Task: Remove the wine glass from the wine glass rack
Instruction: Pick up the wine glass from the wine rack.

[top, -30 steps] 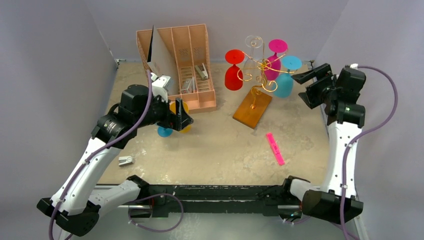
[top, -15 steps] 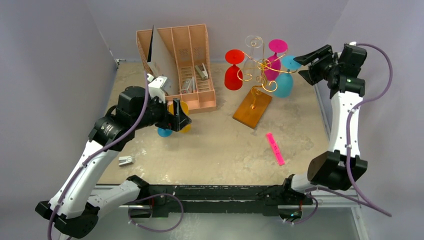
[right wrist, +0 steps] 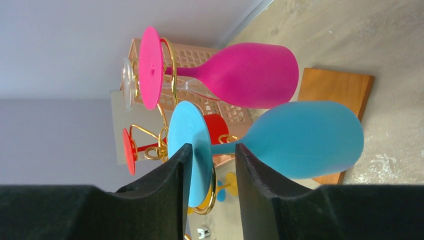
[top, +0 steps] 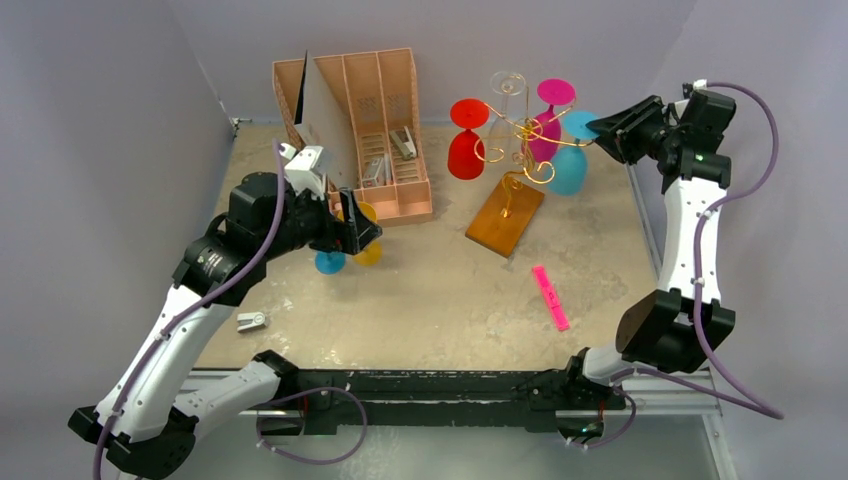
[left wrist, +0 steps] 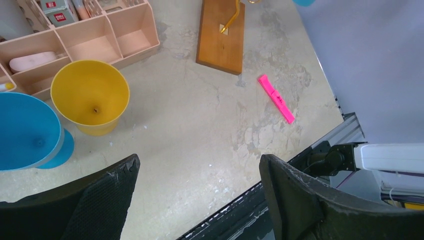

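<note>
1. The wine glass rack is standing at the far middle of the tabletop, its gold wire arms rising from the wooden base.
2. Four glasses are hanging upside down from it: a red glass, a clear glass, a magenta glass and, on the right side, the light blue wine glass.
3. The right hand is reaching in from the right at the height of the light blue wine glass's foot.
4. In the right wrist view the right hand is showing its two fingers standing apart. The edge of the foot and the top of the stem of the light blue wine glass are lying in the gap. Whether either finger is touching the glass, I cannot tell.
5. The left hand is hovering over the left part of the tabletop with its fingers spread wide and nothing between them.
6. Just beneath it a yellow glass and a blue glass are standing upright side by side, near the front of the pink-tan file organiser.
7. A pink marker is lying on the tabletop, nearer than the rack's base.
</note>
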